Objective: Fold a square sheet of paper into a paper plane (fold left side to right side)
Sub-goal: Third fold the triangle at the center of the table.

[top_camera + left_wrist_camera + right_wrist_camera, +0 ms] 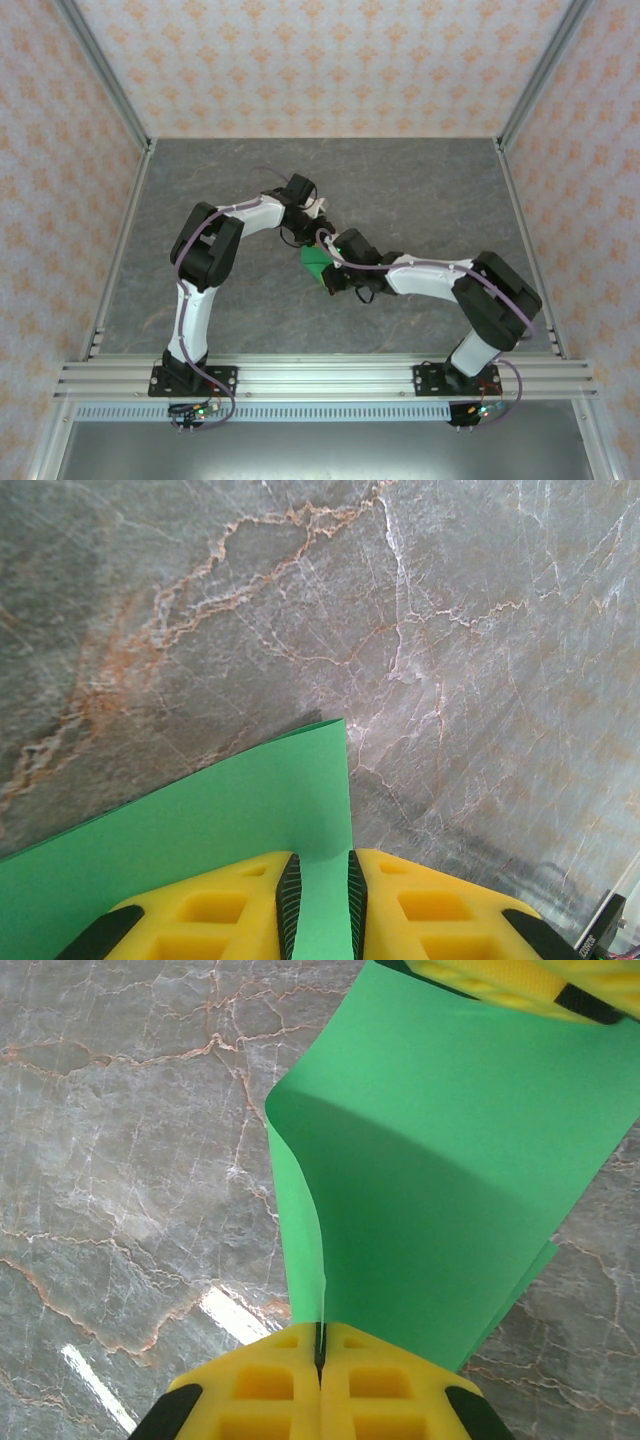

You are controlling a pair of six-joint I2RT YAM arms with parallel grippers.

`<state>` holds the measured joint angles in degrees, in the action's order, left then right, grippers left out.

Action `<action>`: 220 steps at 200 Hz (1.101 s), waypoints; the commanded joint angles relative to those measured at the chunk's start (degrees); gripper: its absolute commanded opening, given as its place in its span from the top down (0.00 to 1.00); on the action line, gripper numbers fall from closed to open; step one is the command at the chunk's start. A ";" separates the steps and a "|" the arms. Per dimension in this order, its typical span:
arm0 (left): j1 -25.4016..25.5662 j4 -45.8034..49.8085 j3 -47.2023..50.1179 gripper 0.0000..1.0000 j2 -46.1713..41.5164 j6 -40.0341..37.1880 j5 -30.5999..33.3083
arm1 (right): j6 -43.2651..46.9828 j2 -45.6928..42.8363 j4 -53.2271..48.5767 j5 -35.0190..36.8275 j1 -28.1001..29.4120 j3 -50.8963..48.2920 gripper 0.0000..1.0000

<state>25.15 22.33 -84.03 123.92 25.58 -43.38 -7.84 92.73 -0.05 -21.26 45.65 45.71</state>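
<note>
- Right gripper [320, 1348] clenched on the sheet's [450, 1190] edge; the sheet bows away ahead of it, lifted off the counter [120, 1160].
- Left gripper [320, 905]: jaws narrowly parted, sheet corner under its tips.
- Judged: light, floppy, creases readily; pinch at the edges, gently.

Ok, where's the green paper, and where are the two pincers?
green paper [450, 1180], right wrist view, middle of the curved sheet.
right pincer [321, 1338], right wrist view, between its shut yellow fingertips.
left pincer [320, 868], left wrist view, gap between its fingertips.
</note>
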 commanded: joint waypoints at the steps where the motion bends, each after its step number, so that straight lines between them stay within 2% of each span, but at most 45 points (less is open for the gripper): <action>1: 1.04 3.60 0.27 0.75 3.36 -0.19 1.71 | -0.88 1.13 0.77 -0.74 -0.62 -0.36 0.95; 220: 1.10 3.81 0.36 0.75 3.44 -0.28 1.71 | -2.93 3.42 -0.82 1.48 -1.53 2.19 0.94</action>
<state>25.15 22.37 -84.07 123.92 25.58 -43.35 -9.91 95.77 -0.03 -21.58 44.42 46.17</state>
